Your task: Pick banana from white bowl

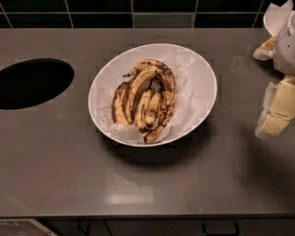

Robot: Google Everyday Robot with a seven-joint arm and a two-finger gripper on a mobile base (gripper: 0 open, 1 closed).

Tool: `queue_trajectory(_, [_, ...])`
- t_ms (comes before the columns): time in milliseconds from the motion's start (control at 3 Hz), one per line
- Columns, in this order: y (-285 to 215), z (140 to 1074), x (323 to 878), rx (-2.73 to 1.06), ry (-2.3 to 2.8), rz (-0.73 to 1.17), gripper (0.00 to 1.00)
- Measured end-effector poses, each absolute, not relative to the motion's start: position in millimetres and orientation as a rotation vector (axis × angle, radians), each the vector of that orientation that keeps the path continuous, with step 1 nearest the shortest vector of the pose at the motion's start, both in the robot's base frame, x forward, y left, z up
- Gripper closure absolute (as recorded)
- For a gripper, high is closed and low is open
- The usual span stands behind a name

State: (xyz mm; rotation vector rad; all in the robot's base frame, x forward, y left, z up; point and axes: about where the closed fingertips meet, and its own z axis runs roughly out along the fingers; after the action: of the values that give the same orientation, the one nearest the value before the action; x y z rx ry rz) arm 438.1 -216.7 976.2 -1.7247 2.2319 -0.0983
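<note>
The white bowl (pixel 203 83) sits on the grey counter, a little right of the middle, and is lined with crumpled white paper. Several ripe, brown-spotted bananas (pixel 145 99) lie bunched around its middle. My gripper (pixel 261 92) is at the right edge of the view, just right of the bowl and apart from it. Its two cream-coloured fingers (pixel 276 110) stand apart with nothing between them. Part of the gripper body is cut off by the frame edge.
A dark oval dish lies on the grey counter (pixel 138 179) at the left. A black tiled wall (pixel 138 14) runs along the back. The counter's front edge is near the bottom, with a drawer handle (pixel 220 228) below it.
</note>
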Motion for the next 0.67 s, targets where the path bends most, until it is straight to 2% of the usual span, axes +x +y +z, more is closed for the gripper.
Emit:
queue_trajectory(333, [-216.5,976.2,438.2,-1.725,2.231,-0.098,0.0])
queue_trajectory(667, [-184.6,984.0,441.2,-1.809,2.126,-0.126,0.0])
